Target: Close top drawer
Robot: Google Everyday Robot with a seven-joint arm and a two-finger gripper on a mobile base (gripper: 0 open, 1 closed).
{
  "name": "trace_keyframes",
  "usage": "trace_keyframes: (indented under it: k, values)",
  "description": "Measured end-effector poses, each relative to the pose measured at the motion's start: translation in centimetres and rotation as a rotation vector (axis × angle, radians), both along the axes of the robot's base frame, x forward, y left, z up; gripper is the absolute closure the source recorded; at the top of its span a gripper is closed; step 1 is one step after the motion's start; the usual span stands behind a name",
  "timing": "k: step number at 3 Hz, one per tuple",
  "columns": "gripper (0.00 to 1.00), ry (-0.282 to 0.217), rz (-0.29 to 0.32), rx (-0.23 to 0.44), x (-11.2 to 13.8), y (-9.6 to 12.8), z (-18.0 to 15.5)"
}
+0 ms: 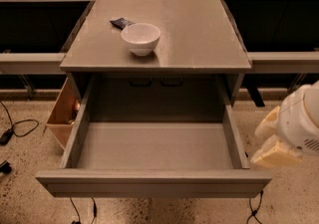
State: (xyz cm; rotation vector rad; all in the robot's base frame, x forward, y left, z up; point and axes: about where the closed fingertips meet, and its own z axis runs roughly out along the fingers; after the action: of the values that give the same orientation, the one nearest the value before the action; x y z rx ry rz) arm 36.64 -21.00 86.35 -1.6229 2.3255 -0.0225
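Observation:
The top drawer (154,183) is a wide matte-grey box pulled fully out of the grey cabinet (199,54) toward me. Its inside is empty. Its plain front panel runs across the bottom of the view. My gripper (271,141) shows as cream-coloured fingers below a white arm housing at the right edge. It is just outside the drawer's right side wall, near the front right corner, and holds nothing that I can see.
A white bowl (141,38) and a small dark packet (121,23) sit on the cabinet top. A light tan wooden box (62,113) stands on the floor left of the drawer. Black cables (20,126) lie on the speckled floor at left. Dark shelving flanks the cabinet.

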Motion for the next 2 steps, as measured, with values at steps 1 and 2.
trace_keyframes:
  k: [1,2]
  values:
    - [0.79,0.04,-0.015,0.029,-3.0,0.8,-5.0]
    - [1.0,0.078,-0.02,0.081,-5.5,1.9,-11.2]
